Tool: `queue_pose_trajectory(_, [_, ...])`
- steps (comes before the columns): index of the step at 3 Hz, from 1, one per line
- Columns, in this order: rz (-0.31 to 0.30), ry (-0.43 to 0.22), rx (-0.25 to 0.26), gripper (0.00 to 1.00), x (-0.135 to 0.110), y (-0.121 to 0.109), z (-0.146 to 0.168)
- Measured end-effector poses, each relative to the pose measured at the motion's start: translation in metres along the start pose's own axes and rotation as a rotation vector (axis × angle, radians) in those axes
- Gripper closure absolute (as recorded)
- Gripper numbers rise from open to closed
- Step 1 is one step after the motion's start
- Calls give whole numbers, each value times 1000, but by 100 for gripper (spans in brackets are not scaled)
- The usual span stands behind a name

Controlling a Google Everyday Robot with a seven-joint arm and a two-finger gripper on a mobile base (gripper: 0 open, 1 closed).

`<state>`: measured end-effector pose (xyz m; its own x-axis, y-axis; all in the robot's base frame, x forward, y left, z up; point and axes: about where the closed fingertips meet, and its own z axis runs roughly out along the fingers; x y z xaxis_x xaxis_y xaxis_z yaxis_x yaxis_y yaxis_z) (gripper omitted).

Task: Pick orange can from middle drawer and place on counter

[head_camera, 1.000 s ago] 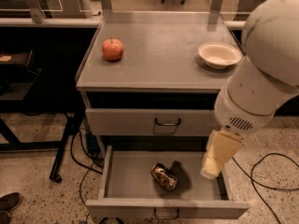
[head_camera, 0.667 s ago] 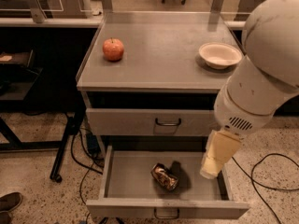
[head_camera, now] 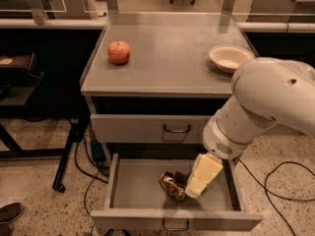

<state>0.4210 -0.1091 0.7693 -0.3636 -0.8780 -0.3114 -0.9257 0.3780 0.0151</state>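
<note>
Orange can [head_camera: 172, 185] apparently touches end effector [head_camera: 191, 192] inside middle drawer [head_camera: 138, 187].

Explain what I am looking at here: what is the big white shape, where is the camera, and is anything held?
The big white shape is the robot's single arm, seen by one camera looking down from the front. Its cream-coloured hand reaches into the open middle drawer, right beside the orange can lying on the drawer floor. Whether the hand grips the can cannot be told. On the counter sit a red-orange apple toward the picture's left and a pale bowl toward its right. The drawer above is closed.
</note>
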Motion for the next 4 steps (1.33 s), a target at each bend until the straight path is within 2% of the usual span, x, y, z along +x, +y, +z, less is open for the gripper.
queue_pose_trajectory(1, [15,-41,-86,0,-1,-3,29])
queue_pose_trajectory(2, [19,-44,-101,0,0,-3,35])
queue_pose_trajectory(3, [43,-66,-126,0,1,4,54])
queue_pose_trajectory(4, [143,-90,-113,0,19,-3,91])
